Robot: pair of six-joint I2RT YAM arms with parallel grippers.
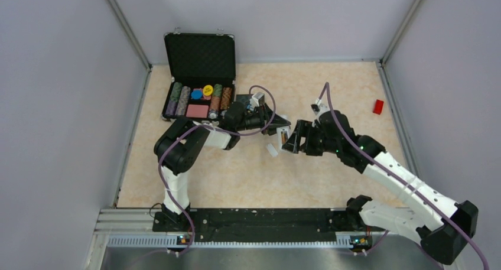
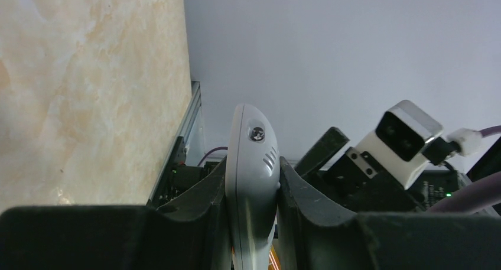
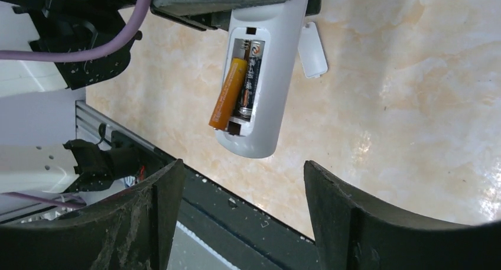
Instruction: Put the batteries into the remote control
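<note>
White remote control [image 3: 280, 75] clamped between left gripper [image 2: 251, 169] fingers | right gripper [image 3: 242, 175] fingers apart, empty, remote just ahead | dark battery [image 3: 251, 75] seated, orange battery [image 3: 227, 93] tilted, one end out | step: seating second battery | next: probably press raised end flat

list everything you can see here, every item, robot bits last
remote control: 1, white, held above the table, battery bay open
orange battery: 1, orange, in the bay, tilted with one end sticking out
dark battery: 1, black, lying in the bay beside the orange one
battery cover: 1, white, loose on the table
chip case: 1, black, open, far left of the table, mixed-colour chips inside
red block: 1, red, far right of the table
table: 1, beige marbled
left end effector: 1, black, shut on the remote control
right end effector: 1, black, open, empty, facing the bay
</note>
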